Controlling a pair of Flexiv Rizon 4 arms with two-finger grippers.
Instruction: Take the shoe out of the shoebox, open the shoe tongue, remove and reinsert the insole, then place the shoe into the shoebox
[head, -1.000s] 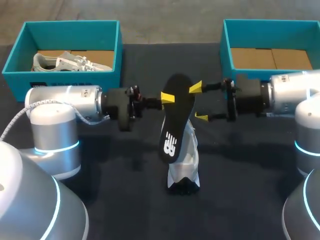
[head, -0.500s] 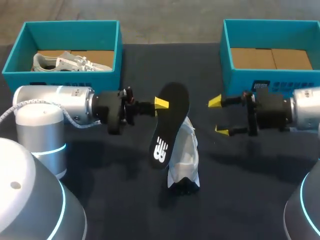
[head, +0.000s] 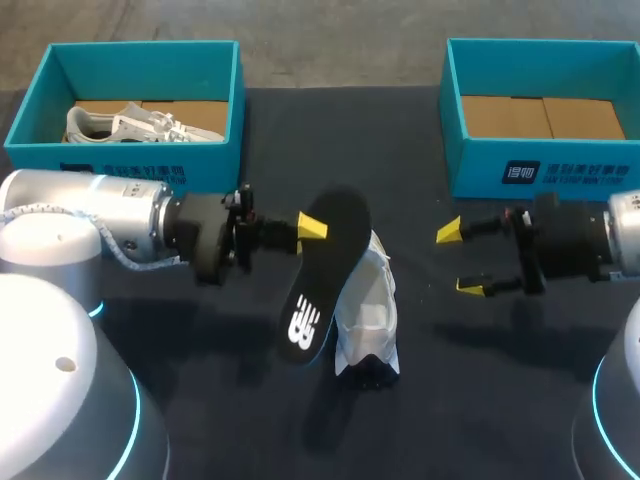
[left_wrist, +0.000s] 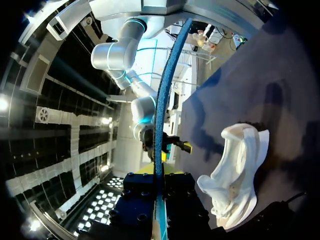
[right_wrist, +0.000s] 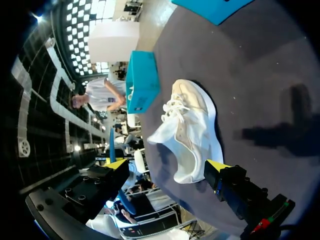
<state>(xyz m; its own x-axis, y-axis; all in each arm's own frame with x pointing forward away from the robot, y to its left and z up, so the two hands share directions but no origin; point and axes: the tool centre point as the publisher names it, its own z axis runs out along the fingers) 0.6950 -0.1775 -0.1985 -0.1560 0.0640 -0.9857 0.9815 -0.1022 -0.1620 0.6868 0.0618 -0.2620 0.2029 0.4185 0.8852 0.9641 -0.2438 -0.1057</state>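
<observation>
One insole (head: 322, 270); one shoe (head: 370, 310) on tabletop (head: 340, 130), second shoe (head: 140, 125) in left shoebox (head: 140, 162); right shoebox (head: 480, 150).
Left gripper (head: 310, 228) fingers clamp the insole, apparently by its edge; right gripper (head: 458, 260) fingers apart.

Our left gripper (left_wrist: 159, 170) clamped the insole (left_wrist: 162, 90), which we saw edge-on as a thin blue strip rising toward twelve o'clock. The white shoe (left_wrist: 235, 175) sat on the dark bench (left_wrist: 280, 80) at the gripper's three o'clock. Just past the insole, near one o'clock, our right gripper (left_wrist: 176, 144) showed a yellow tip.
</observation>
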